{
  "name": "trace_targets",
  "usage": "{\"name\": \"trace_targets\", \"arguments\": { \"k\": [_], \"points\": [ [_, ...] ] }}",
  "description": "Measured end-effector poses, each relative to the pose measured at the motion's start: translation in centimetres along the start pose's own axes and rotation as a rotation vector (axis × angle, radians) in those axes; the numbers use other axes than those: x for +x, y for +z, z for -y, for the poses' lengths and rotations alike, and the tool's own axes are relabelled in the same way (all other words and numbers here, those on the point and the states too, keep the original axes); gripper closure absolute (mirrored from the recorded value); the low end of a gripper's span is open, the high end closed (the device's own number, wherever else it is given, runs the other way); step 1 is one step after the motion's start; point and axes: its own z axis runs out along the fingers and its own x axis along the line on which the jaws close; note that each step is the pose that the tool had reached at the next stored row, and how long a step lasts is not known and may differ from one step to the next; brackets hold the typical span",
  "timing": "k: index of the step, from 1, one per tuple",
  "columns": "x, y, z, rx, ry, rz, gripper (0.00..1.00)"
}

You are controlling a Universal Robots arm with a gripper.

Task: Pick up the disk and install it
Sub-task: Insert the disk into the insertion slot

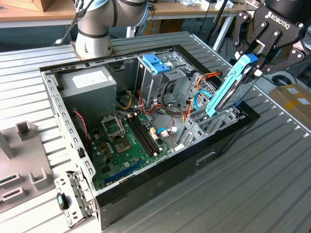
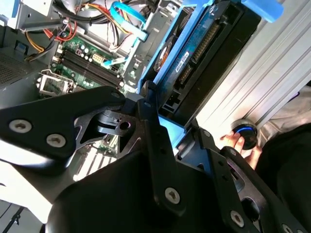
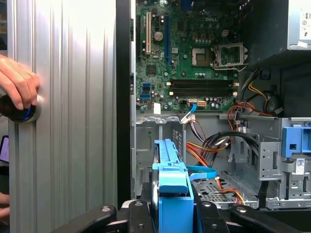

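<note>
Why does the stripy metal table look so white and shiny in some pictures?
Glare: in the first wrist view the table beside the hand washes out nearly white; in the second wrist view it does too, next to the disk; in the exterior view the light is uneven and it looks nearly white on the left, grey on the right.

Exterior view unevenly lit, with strong glare on the left; the ribbed metal table (image 1: pixel 272 194) shines pale toward 9 o'clock; shadow pools inside the computer case (image 1: pixel 57 104) by its 10 o'clock wall; in both wrist views the table glares near white and the gripper (image 3: pixel 172 218) around the disk (image 3: pixel 170 191) reads dark.
</note>
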Motion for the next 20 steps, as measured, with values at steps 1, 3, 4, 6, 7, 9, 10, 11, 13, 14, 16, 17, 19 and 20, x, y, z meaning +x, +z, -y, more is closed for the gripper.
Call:
{"name": "trace_targets", "arguments": {
  "k": [1, 3, 4, 6, 7, 9, 10, 11, 13, 14, 16, 17, 19, 20],
  "points": [
    [-0.01, 0.01, -0.19, 0.0, 0.0, 0.0, 0.63],
    [-0.01, 0.04, -0.67, 0.0, 0.0, -0.0001, 0.63],
    [-0.01, 0.07, -0.84, 0.0, 0.0, 0.0, 0.63],
    [-0.14, 0.18, -1.28, 0.0, 0.0, -0.0001, 0.63],
    [-0.28, 0.23, -1.3, 0.0, 0.0, 0.0, 0.63],
    [-0.55, 0.31, -1.33, 0.0, 0.0, -0.0001, 0.63],
    [-0.67, 0.34, -1.34, 0.0, 0.0, 0.0, 0.63],
    [-0.79, 0.37, -1.35, 0.0, 0.0, 0.0, 0.63],
    [-0.99, 0.44, -1.38, 0.0, 0.0, 0.0, 0.63],
    [-1.04, 0.48, -1.4, 0.0, 0.0, -0.0001, 0.63],
    [-1.07, 0.61, -1.41, 0.0001, 0.0, 0.0002, 0.63],
    [-1.08, 0.72, -1.42, 0.0, 0.0, 0.0002, 0.63],
    [-1.1, 0.85, -1.44, 0.0, 0.0, -0.0001, 0.63],
    [-1.15, 0.92, -1.47, 0.0, 0.0, -0.0003, 0.63]
  ]
}}
